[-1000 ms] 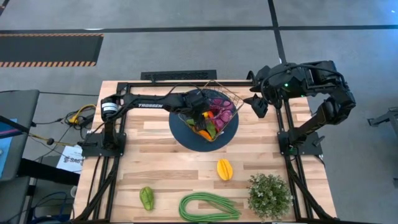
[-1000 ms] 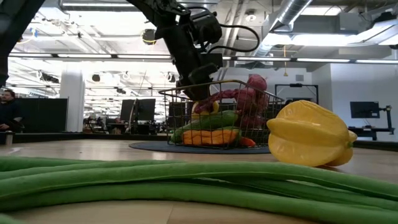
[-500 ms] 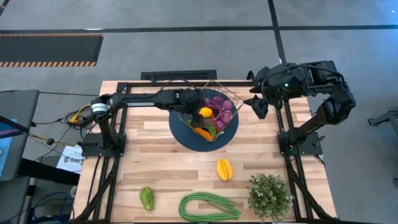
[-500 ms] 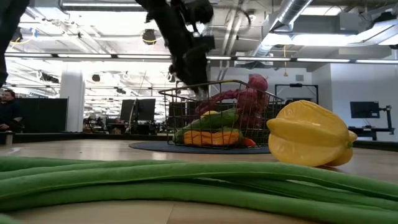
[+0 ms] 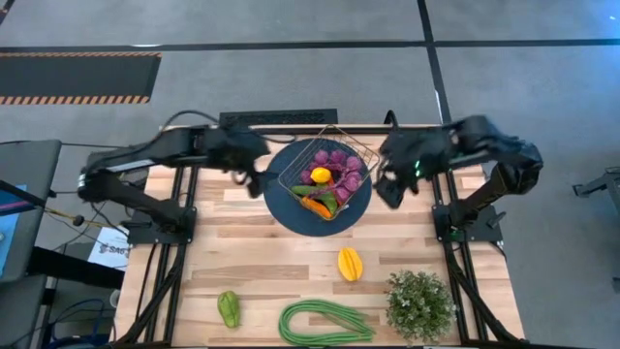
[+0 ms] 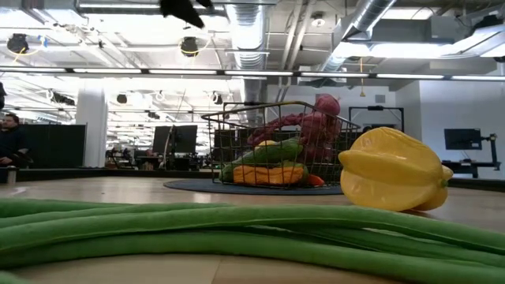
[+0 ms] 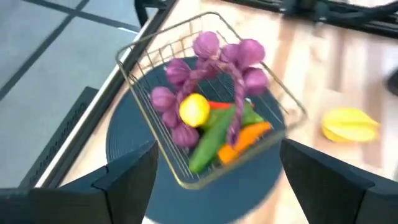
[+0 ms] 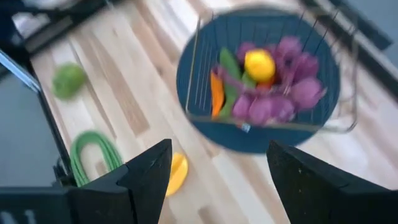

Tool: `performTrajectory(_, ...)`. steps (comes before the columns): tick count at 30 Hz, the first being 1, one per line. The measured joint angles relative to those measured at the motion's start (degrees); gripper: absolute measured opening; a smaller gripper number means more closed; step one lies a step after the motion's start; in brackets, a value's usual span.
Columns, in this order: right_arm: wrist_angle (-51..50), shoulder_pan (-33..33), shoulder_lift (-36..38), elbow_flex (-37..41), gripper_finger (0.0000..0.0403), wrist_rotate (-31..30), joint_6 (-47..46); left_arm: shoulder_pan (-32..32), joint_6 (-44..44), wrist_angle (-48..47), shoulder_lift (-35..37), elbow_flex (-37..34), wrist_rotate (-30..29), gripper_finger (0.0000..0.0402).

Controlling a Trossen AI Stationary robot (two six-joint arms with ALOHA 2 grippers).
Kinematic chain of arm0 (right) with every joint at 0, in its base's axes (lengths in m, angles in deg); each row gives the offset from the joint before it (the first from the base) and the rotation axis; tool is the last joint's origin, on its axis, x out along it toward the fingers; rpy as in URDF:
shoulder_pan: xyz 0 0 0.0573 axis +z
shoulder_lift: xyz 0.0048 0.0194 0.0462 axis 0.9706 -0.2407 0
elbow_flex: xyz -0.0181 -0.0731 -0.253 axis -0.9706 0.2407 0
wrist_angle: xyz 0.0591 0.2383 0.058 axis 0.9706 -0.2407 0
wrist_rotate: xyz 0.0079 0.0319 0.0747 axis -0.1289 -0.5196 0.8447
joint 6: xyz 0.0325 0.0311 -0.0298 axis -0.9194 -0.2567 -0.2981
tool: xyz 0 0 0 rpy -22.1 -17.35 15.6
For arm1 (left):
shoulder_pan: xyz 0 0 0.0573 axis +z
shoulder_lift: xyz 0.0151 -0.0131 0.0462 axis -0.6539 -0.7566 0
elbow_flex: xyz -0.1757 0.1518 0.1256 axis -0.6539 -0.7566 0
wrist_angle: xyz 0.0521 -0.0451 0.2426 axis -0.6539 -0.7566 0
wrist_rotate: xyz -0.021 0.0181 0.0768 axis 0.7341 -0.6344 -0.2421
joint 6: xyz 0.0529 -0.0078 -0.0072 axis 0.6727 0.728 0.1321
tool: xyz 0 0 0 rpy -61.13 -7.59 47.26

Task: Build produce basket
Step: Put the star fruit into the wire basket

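Pale wooden planks make up the table point(image 5: 252, 252), with a grey floor around it. At the far middle sits a round dark blue plate point(image 5: 291, 215), and on it the wire basket point(image 5: 291, 174) — already holding a braid of purple onions point(image 5: 341, 167), a yellow lemon point(image 5: 320, 175), a green cucumber point(image 7: 214, 134) and an orange carrot point(image 7: 249, 135). Outside the basket, on the near part of the table, lie a yellow star-shaped fruit point(image 5: 350, 263), a green pepper point(image 5: 229, 308) and a loop of long green beans point(image 5: 325, 323), beside a bushy potted plant point(image 5: 419, 304). The left gripper point(image 5: 244, 173) hangs just left of the basket, fingers spread wide and empty. The right gripper point(image 5: 387, 189) hangs just right of it — also wide apart, carrying nothing.
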Motion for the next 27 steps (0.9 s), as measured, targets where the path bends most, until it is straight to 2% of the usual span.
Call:
performTrajectory(8,2.9,9.7,-1.2,15.3,0.0280,0.0,-17.7,-2.6,-4.6,-11.6,9.0,0.0,-7.4,0.0323)
performTrajectory(14,9.5,16.2,-3.2,25.7,0.0280,0.2,-34.9,-2.8,-4.3,-14.2,10.7,0.0,-8.6,0.0323)
performTrajectory(20,16.4,18.5,-9.3,29.3,0.0280,1.9,-47.1,-2.8,-1.7,-14.2,10.4,0.0,-8.6,0.0323)
performTrajectory(27,22.5,18.4,-17.0,29.3,0.0280,5.9,-51.3,-2.7,-1.1,-14.5,10.2,-0.2,-8.6,0.0323)
